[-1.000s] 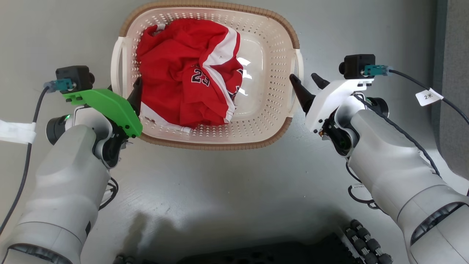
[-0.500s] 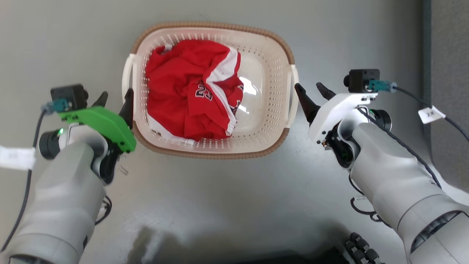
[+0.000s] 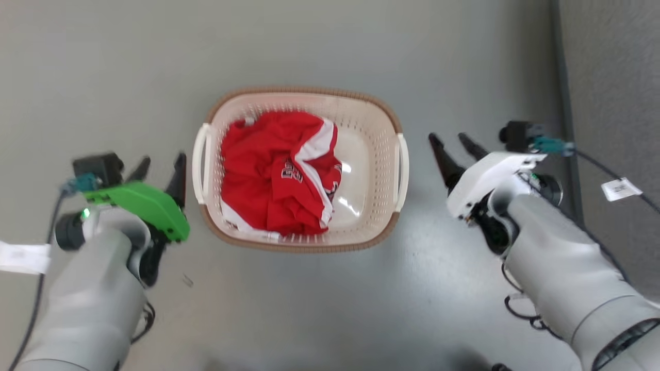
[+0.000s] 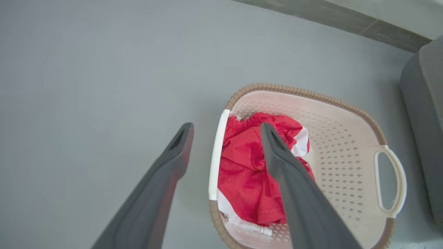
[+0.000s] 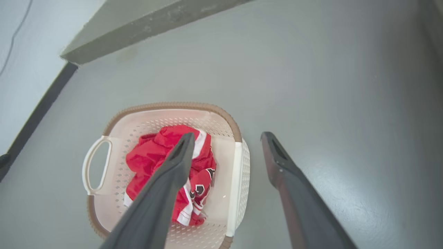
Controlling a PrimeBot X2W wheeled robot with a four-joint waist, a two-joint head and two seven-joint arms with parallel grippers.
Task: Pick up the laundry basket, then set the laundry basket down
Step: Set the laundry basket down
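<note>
The cream laundry basket [image 3: 374, 154] with a brown rim and white side handles stands on the grey floor, a red jersey [image 3: 281, 175] crumpled inside. My left gripper [image 3: 161, 165] is open just left of the basket's left handle [image 3: 198, 154], touching nothing. My right gripper [image 3: 452, 145] is open a little to the right of the right handle [image 3: 402, 165], also empty. In the left wrist view my left gripper [image 4: 226, 129] hangs beside the near handle [image 4: 215, 152], not over the basket [image 4: 346, 145]. In the right wrist view my right gripper [image 5: 226, 138] hangs just outside the basket [image 5: 225, 152] at its near handle [image 5: 236, 183].
Grey floor surrounds the basket on all sides. A darker grey strip of wall or furniture [image 3: 608, 77] runs down the right edge. A grey rounded object [image 4: 425, 103] stands beyond the basket's far handle. A wall base [image 5: 148, 24] lies at the far side.
The head camera has risen, so the basket looks smaller and lower in the picture. Both grippers have drawn away from the handles and now stand apart from the basket, open.
</note>
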